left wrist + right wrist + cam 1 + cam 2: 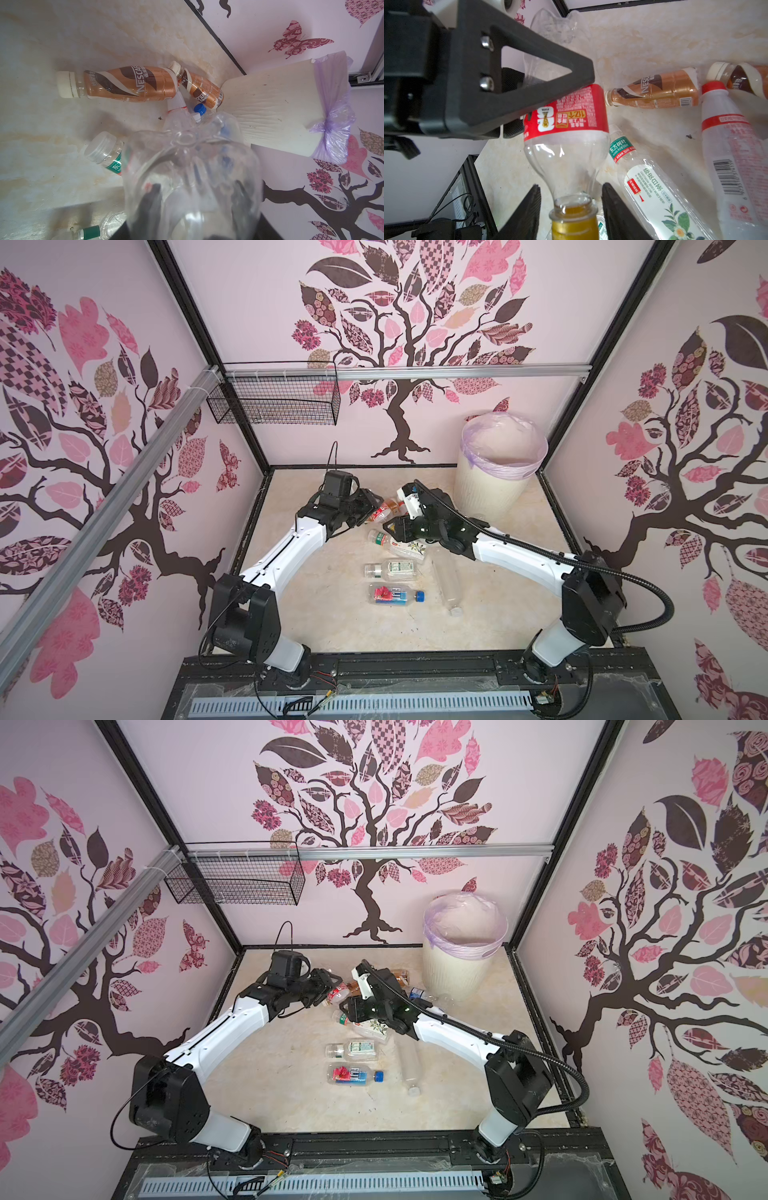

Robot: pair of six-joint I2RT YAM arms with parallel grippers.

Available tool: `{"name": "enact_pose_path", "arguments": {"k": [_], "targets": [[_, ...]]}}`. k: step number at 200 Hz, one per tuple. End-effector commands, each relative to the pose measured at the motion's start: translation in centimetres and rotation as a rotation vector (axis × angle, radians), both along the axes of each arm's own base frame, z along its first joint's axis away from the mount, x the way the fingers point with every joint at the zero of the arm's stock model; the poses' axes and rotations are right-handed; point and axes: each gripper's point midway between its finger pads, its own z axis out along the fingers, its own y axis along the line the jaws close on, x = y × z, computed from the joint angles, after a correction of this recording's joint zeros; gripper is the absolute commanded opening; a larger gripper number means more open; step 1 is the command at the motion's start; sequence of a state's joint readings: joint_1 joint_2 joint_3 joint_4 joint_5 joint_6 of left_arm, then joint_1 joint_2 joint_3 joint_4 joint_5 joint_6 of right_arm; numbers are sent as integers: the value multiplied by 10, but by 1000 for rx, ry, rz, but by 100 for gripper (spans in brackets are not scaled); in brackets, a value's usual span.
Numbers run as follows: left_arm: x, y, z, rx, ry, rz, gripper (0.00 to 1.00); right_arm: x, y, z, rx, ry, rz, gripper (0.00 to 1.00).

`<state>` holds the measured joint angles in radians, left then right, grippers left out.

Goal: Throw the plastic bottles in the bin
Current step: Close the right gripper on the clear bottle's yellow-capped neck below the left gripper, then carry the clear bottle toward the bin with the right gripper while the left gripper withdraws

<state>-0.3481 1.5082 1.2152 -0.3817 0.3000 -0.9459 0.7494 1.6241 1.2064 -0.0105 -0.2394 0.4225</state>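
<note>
left gripper (196, 197) pinching the red-label bottle (564, 116) across its clear body, my fingers showing through the plastic in the left wrist view; my right gripper (571, 193) has jaws spread either side of that bottle's gold-capped neck, a gap on each side, not gripping; both of my grippers meet mid-table (332, 626) in both top views; the other bottles lie flat on the table: brown coffee bottle (128, 85) touching the cap of a second brown bottle (203, 91), which sits just beside the bin's foot; green-label tea bottle (654, 187); red-capped white bottle (726, 145); blue-capped bottle (395, 596) nearer my bases; bin (494, 489) upright in the far right corner, lilac bag (505, 466) over its rim
</note>
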Motion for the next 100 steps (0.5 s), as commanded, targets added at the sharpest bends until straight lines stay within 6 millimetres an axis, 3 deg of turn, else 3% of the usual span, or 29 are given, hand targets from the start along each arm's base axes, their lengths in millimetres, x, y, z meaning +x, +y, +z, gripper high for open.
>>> {"name": "enact_pose_path", "arguments": {"k": [1, 100], "targets": [[1, -3, 10, -12, -30, -6, 51, 5, 2, -5, -1, 5, -1, 48], [0, -3, 11, -15, -33, -6, 51, 7, 3, -14, -12, 17, -10, 50]]}}
